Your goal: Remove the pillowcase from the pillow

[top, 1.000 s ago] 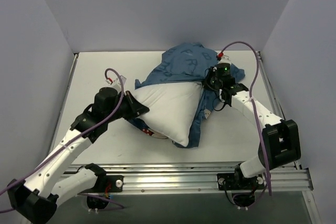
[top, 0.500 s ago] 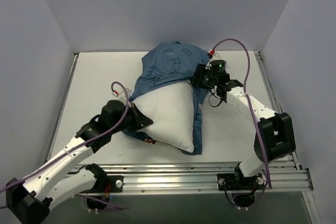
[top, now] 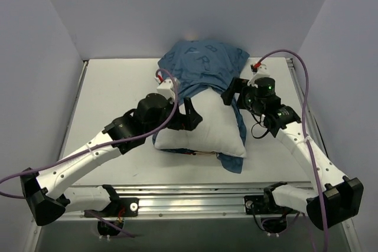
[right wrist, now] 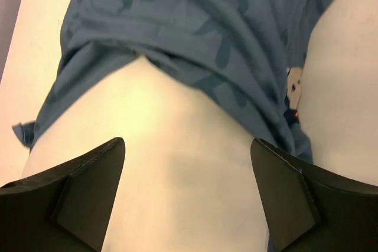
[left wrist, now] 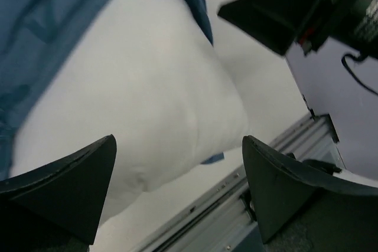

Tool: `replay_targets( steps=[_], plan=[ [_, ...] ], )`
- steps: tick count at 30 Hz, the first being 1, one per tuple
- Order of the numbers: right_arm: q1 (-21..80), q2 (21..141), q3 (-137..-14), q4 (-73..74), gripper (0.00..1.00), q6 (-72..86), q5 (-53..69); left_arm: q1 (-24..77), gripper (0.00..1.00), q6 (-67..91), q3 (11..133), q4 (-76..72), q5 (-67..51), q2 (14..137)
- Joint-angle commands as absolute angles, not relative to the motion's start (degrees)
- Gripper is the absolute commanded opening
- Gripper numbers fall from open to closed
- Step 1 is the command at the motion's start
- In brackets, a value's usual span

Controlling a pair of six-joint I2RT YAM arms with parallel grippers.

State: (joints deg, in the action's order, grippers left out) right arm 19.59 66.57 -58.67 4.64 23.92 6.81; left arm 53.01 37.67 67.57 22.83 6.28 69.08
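My left gripper (top: 190, 114) is spread wide with nothing between its fingers (left wrist: 65, 190). It hangs over the pillow (top: 204, 128) at the pillow's 10 o'clock corner. My right gripper (top: 231, 92) is also spread wide and holds nothing. It sits at the pillow's 2 o'clock corner, just beside the blue cloth.

The pillow lies mid-desk (top: 112, 87), white and plump, most of it bare. The pillowcase (top: 201, 66) is bunched over the pillow's 12 o'clock end, dark letters showing. A blue strip runs down the 3 o'clock edge and pokes out under the 5 o'clock corner.

Left wrist view: white pillow beyond my fingers, blue cloth at 10 o'clock. Right wrist view: pillow between my fingers, pillowcase edge draped across it at 12 o'clock. I can't tell whether any fingertip touches the pillow.
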Motion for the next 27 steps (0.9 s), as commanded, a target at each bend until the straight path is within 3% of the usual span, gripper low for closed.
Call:
replay_targets(
  steps=[1,5,6,8,12,16,17,19,20,21,27],
  plan=[
    [22.9,64.5,-56.6,8.7,0.83,23.4,7.5,47.7,0.95,31.5,69.6,26.8,13.8,66.2],
    [30.7,63.4,-56.3,7.8,0.83,24.4,4.1,36.7,1.0,33.2,65.0,24.3,7.7,66.7],
    [35.2,64.1,-56.5,7.6,0.83,24.8,2.3,34.6,0.94,33.7,63.4,24.2,5.2,68.5],
    [39.5,66.5,-56.8,6.9,0.83,25.0,-3.3,29.2,0.91,35.8,61.0,20.7,2.0,70.4],
    [41.9,72.4,-54.4,5.5,0.84,27.3,-6.8,24.6,0.85,41.8,53.5,8.5,-9.4,76.1],
    [37.4,76.1,-51.2,5.4,0.84,29.4,-9.0,24.9,0.65,48.8,47.2,-4.4,-20.1,79.4],
    [34.2,76.7,-50.5,5.1,0.84,29.4,-8.6,25.1,0.47,52.2,43.4,-10.6,-21.3,79.5],
    [31.3,76.9,-48.8,3.7,0.83,28.9,-5.8,25.7,0.28,54.9,39.4,-16.4,-22.7,78.6],
    [29.5,76.9,-48.6,3.3,0.83,28.5,-5.3,26.2,0.09,56.4,35.8,-20.3,-22.7,78.0],
    [29.4,77.1,-49.0,3.1,0.83,27.3,-5.3,27.1,0.03,56.7,34.4,-21.3,-22.5,76.4],
    [29.1,83.6,-54.7,0.5,0.82,21.5,-3.4,36.2,0.02,56.4,26.6,-18.6,-13.1,62.4]
  ],
)
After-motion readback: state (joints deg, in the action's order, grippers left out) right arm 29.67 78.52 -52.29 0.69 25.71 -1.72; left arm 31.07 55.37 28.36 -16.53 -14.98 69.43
